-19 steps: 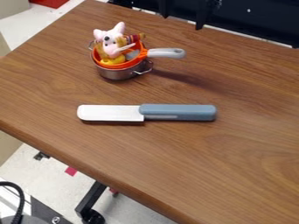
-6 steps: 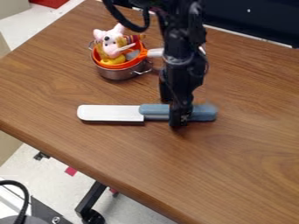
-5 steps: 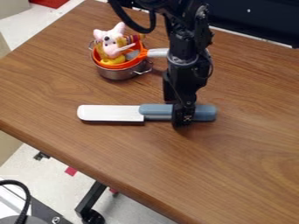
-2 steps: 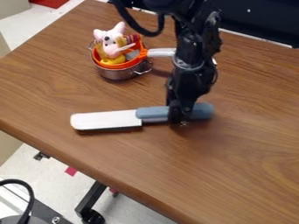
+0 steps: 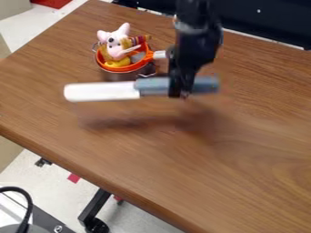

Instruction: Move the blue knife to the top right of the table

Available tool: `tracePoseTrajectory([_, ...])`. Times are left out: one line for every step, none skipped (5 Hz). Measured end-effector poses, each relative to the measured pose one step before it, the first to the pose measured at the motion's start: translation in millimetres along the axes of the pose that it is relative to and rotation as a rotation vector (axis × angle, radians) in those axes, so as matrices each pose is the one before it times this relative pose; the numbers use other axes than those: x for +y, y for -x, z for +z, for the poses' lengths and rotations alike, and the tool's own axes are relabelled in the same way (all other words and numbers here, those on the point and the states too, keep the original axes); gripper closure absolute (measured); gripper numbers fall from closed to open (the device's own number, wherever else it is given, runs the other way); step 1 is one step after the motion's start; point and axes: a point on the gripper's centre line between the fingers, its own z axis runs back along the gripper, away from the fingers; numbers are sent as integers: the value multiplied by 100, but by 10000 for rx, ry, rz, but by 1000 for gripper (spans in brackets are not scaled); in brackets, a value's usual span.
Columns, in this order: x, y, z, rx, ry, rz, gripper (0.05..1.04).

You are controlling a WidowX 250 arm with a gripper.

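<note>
The black gripper (image 5: 181, 93) hangs near the middle of the view, right of the pot, shut on the blue handle of the knife. The blue knife (image 5: 150, 85) is held above the table (image 5: 200, 182), its shadow lying apart from it on the wood below. Its white blade (image 5: 100, 91) points left, and the handle's end sticks out to the right of the gripper. Part of the handle is hidden behind the gripper.
Just behind the blade stands a metal pot (image 5: 119, 75) holding an orange colander (image 5: 130, 67) and a pink-and-yellow toy (image 5: 114, 44). The colander's grey handle points right, partly behind the arm. A black panel (image 5: 267, 20) borders the table's far edge.
The gripper first tilted the knife slightly on the table, then lifted it off the surface and up the view. The pot and toy have stayed in place.
</note>
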Motion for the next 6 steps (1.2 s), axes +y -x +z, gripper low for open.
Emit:
tracePoseTrajectory([1552,-524,2435,-481,-825,-1490,716])
tracePoseTrajectory([2962,-1124,1727,89,26,-2288,715])
tracePoseTrajectory([2330,-1034,-536,487,-60,-2116,715])
tracePoseTrajectory([2670,-425,-1537,252,404,-196,716])
tracePoseTrajectory([1332,-556,-1005,-202,-237,-529,716])
tracePoseTrajectory([1130,-1030,-1926,-400,-236,56,716])
